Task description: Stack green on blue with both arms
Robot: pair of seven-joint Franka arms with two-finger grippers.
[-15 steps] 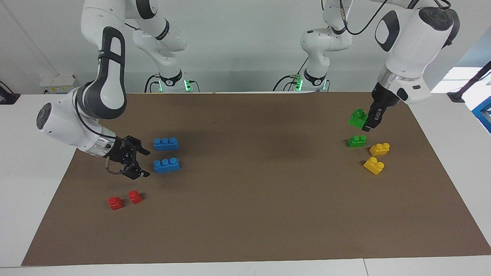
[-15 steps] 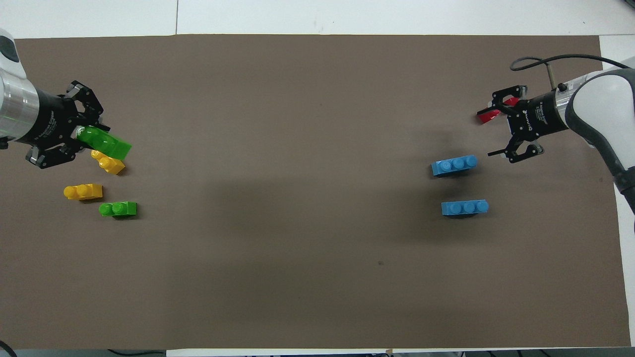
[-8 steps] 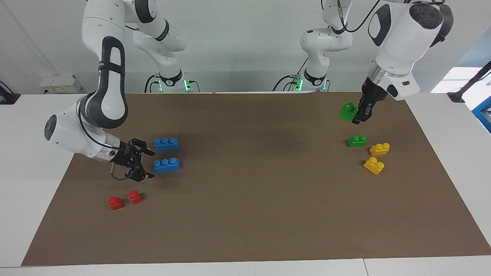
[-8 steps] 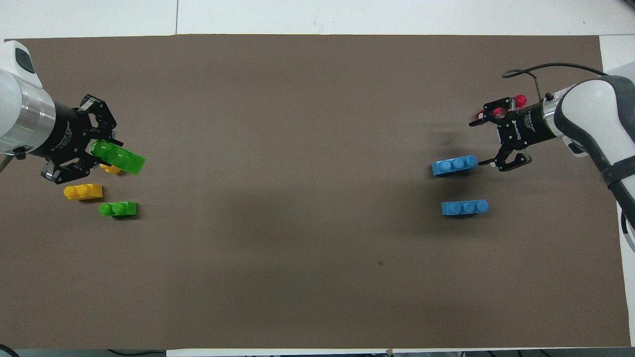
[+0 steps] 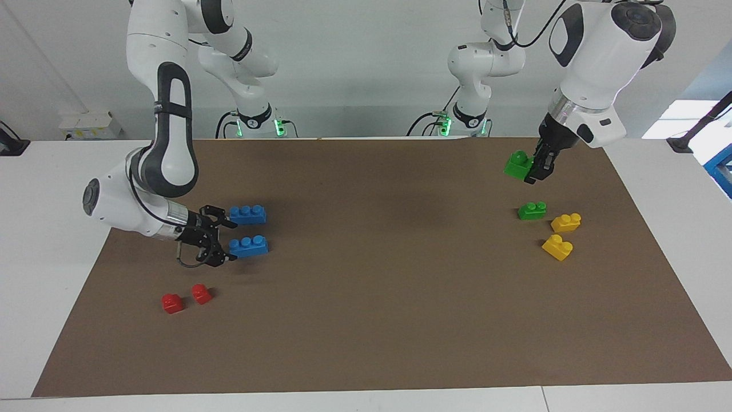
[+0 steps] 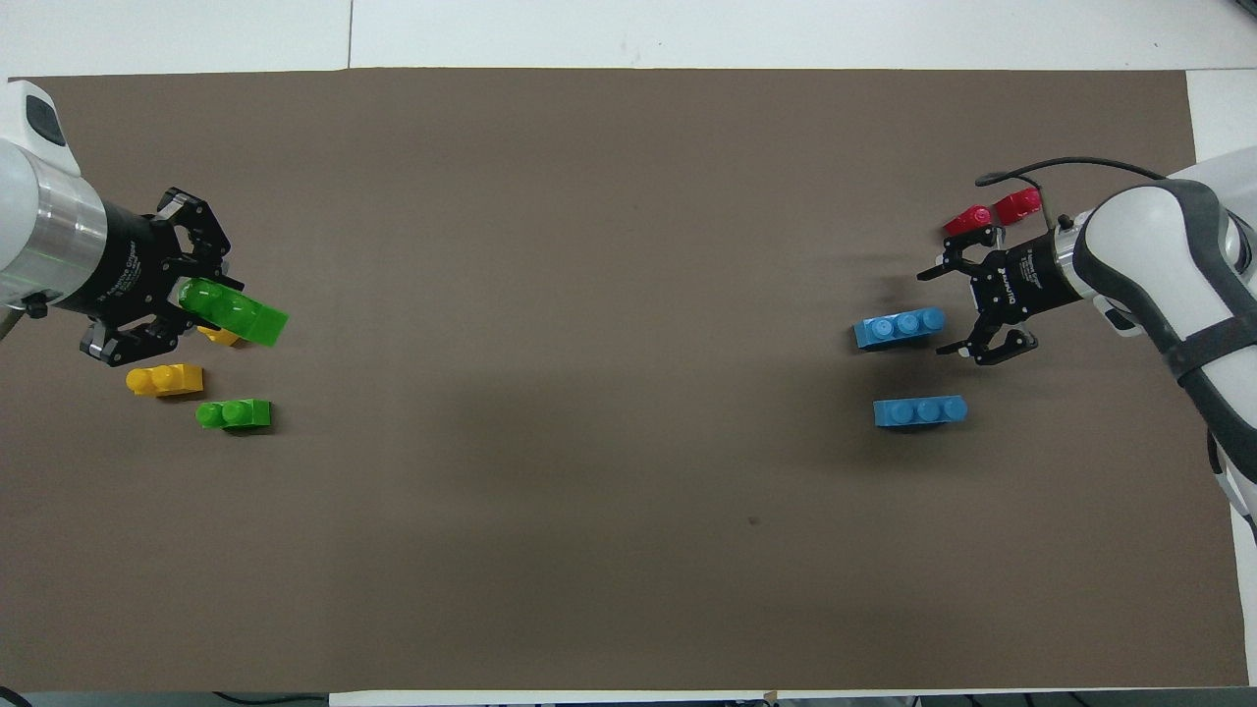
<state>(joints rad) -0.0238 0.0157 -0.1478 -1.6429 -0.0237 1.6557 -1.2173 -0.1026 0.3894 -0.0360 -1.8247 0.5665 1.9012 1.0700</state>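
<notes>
Since 1 second ago the left gripper [image 5: 530, 170] has moved a little sideways at the same height, carrying the held green brick [image 5: 518, 165] over the left arm's end of the brown mat [image 5: 366, 320]; its fingers are clamped on that brick, which hangs tilted, clear of the surface. Over the same second the right gripper [image 5: 230, 241] has travelled from beside the red bricks toward the blue bricks; its fingers stand wide apart, low, around the end of the farther blue brick [image 5: 248, 246]. Contact cannot be confirmed.

The nearer blue brick [image 5: 247, 214] lies beside it, parallel, unmoved. Both are long glossy plastic blocks with 3 round studs. A second green brick [image 5: 532, 210], short with 2 studs, rests flat on the mat below the raised one. 2 yellow bricks [image 5: 566, 222] of the same short shape lie just beside it, farther from the robots. 2 small red bricks [image 5: 172, 302] sit toward the right arm's end, farther out than the blue pair. The mat is matte and uniform, laid on a white table [image 5: 34, 240].
</notes>
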